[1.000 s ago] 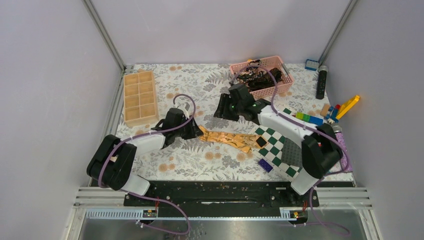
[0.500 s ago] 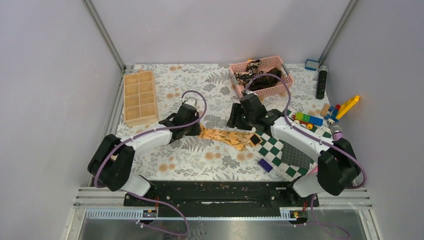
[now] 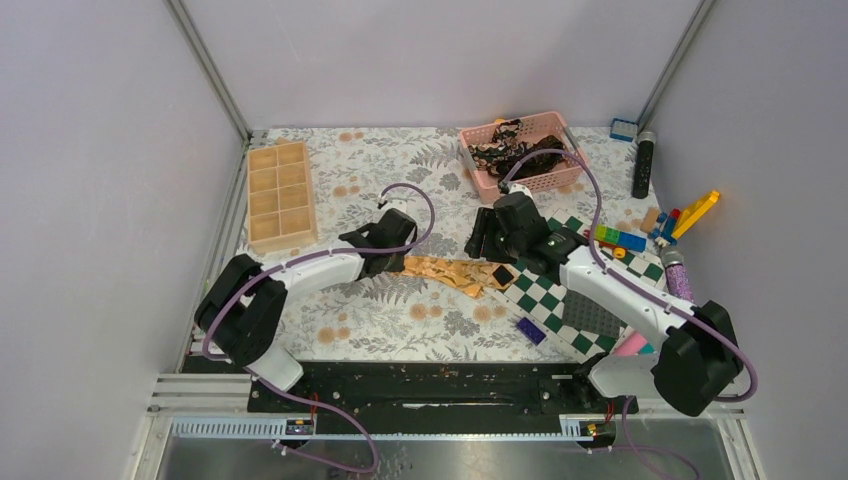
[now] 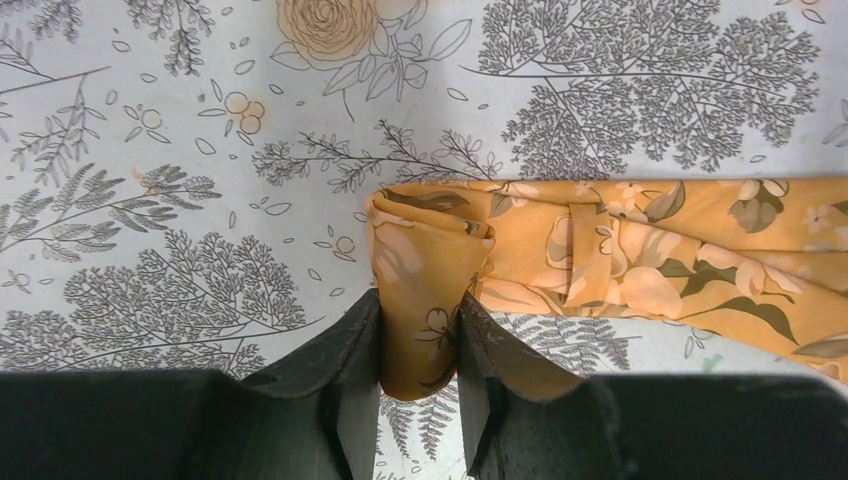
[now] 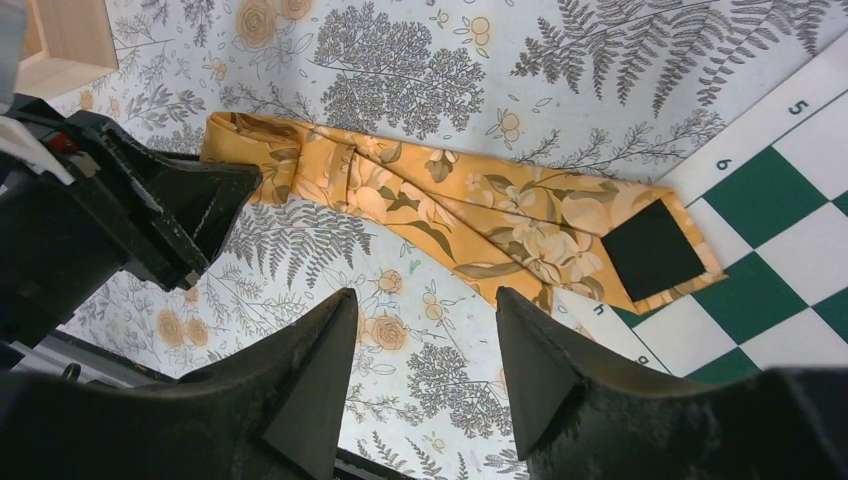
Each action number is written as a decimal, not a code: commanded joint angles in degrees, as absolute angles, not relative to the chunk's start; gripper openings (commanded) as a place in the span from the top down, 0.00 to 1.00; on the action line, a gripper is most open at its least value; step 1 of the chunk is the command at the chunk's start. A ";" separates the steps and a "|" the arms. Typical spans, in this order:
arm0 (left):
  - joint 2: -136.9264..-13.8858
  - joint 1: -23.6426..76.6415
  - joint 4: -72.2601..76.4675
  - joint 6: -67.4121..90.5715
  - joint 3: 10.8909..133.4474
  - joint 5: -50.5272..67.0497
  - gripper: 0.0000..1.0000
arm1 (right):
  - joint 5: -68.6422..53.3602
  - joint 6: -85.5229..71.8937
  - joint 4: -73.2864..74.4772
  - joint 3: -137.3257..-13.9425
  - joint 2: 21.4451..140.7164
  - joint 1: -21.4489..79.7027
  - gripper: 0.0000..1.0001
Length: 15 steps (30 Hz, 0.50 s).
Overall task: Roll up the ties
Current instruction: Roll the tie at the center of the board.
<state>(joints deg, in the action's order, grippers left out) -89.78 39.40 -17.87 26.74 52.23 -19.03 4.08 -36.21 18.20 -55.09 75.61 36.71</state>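
The golden-tan tie [image 3: 452,272] lies flat across the floral table cover, its wide end with a black label [image 5: 652,250] overlapping the corner of the checkered board [image 3: 560,298]. My left gripper [image 4: 418,305] is shut on the tie's folded-over narrow end [image 4: 425,250]; the rest of the tie [image 4: 650,255] runs off to the right. My right gripper [image 5: 425,300] hovers open above the table just near of the tie [image 5: 470,205], holding nothing. In the top view the left gripper [image 3: 400,258] is at the tie's left end and the right gripper [image 3: 487,243] over its right part. Dark ties [image 3: 512,152] lie in the pink basket [image 3: 478,170].
A wooden compartment box [image 3: 280,195] stands at the back left. Toy bricks [image 3: 640,235] and a black cylinder [image 3: 643,165] lie at the right. A small purple block [image 3: 531,331] sits near the board's front edge.
The left gripper has turned nearly in place with the tie's narrow end. The right arm has shifted right and nearer, its jaws slightly wider.
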 commanded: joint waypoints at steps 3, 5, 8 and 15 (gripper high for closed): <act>-91.50 40.69 -20.73 24.92 56.54 -26.71 0.72 | 8.75 -35.26 19.74 -53.69 69.35 36.25 0.39; -92.16 41.08 -21.23 24.89 57.04 -27.58 0.72 | 9.57 -34.91 20.30 -53.34 67.88 36.13 0.39; -93.18 41.73 -22.04 25.02 57.96 -28.98 0.72 | 10.96 -34.57 21.25 -52.80 65.92 36.20 0.38; -96.46 43.11 -24.54 25.44 61.12 -32.76 0.71 | 12.60 -34.06 22.96 -52.06 63.06 36.08 0.37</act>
